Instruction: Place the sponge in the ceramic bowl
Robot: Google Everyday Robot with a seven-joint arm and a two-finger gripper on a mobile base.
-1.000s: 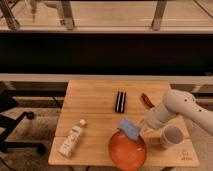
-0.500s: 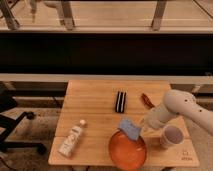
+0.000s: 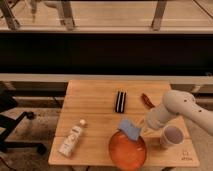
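Currently recorded, item by item.

Table (image 3: 95, 107): light wood, slatted, viewed from above and in front.

Arm (image 3: 180, 107): white, entered from the right edge. The elbow is raised above the table's right side. The forearm is angled down and to the left and ends near the bowl's right back rim.

Gripper (image 3: 143, 129): found at the forearm's lower end, low over the table, just beside the sponge's right edge. Whether the sponge is grasped or released cannot be told.

Sponge (image 3: 128, 127): light blue, tilted, located at the bowl's back rim and overlapping it. Whether it rests on the rim or is lifted clear cannot be told.

Bowl (image 3: 125, 152): orange-red, glossy, shallow, set at the table's front edge, right of centre.

Cup (image 3: 171, 136): whitish, upright, placed right of the bowl, below the forearm.

Block (image 3: 120, 101): black, rectangular, laid at mid-table behind the sponge, apart from it.

Bottle (image 3: 72, 140): white, laid on its side at front left.

Reddish object (image 3: 146, 100): small, right of the block, kind not discernible.

Chair (image 3: 12, 125): dark, on the floor left of the table.
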